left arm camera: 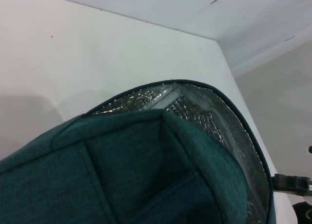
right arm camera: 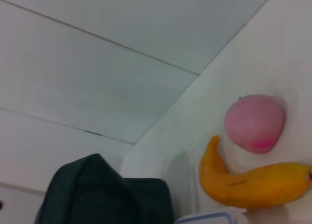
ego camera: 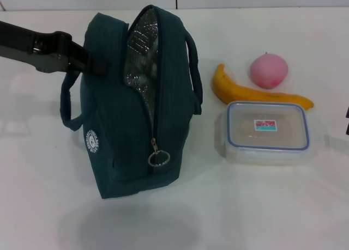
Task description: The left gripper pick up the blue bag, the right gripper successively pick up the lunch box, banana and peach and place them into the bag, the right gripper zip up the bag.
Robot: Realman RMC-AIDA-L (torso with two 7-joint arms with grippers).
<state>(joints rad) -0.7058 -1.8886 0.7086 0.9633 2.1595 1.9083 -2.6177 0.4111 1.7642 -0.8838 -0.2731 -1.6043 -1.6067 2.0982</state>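
The blue bag [ego camera: 131, 114] stands upright at centre left, unzipped, its silver lining [ego camera: 142, 48] showing and its zip pull ring [ego camera: 158, 158] hanging low on the front. Its shadow lies apart below it. My left gripper [ego camera: 95, 65] reaches in from the left and is shut on the bag's upper side. The left wrist view looks into the bag's open mouth [left arm camera: 146, 170]. The clear lunch box [ego camera: 267, 131] with a blue-rimmed lid, the banana [ego camera: 245, 92] and the pink peach [ego camera: 268, 70] lie to the bag's right. My right gripper [ego camera: 347, 121] shows only as two dark tips, apart, at the right edge.
The white table [ego camera: 229, 217] carries everything, and a white wall rises behind it. The right wrist view shows the peach [right arm camera: 254, 122], the banana [right arm camera: 248, 185], a corner of the lunch box [right arm camera: 209, 218] and the bag [right arm camera: 97, 194].
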